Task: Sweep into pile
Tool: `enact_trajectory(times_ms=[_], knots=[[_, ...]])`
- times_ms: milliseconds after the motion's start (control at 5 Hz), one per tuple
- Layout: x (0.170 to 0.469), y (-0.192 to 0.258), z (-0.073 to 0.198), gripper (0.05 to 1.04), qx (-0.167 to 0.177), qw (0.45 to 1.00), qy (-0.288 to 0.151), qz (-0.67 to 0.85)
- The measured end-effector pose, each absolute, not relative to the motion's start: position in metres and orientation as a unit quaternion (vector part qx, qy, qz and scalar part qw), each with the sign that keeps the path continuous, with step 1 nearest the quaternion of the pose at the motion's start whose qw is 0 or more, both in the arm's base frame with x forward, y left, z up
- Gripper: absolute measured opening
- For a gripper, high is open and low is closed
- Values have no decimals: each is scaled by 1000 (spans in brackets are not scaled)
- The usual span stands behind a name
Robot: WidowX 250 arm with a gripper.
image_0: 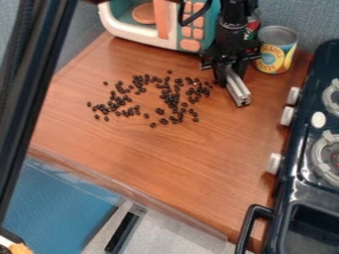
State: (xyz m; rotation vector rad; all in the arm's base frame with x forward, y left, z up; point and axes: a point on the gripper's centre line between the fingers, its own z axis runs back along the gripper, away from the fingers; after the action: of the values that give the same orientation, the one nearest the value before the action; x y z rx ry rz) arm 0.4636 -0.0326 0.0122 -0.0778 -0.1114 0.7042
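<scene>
My gripper (229,70) hangs over the back right part of the wooden table, shut on a silver metal bar (238,90). The bar slants down and toward the front right, its far end close to the tabletop; whether it touches the wood I cannot tell. Small black beans (159,111) lie scattered left of the bar across the back middle of the table. They form loose, uneven clusters with bare wood between them, and a few single beans lie around the edges. The rightmost beans are near the gripper without visibly touching the bar.
A teal and white toy microwave (191,45) stands at the back, behind the beans. A can (276,49) is just right of the gripper. The dark toy stove (301,144), with white knobs, lines the right side. A clear strip runs along the table's front left edge.
</scene>
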Motion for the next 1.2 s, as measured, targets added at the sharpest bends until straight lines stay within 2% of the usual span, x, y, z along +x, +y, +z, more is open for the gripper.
enact_trajectory(times_ms=[1200], knots=[[405,35,10,389,-47,911,-35,408]])
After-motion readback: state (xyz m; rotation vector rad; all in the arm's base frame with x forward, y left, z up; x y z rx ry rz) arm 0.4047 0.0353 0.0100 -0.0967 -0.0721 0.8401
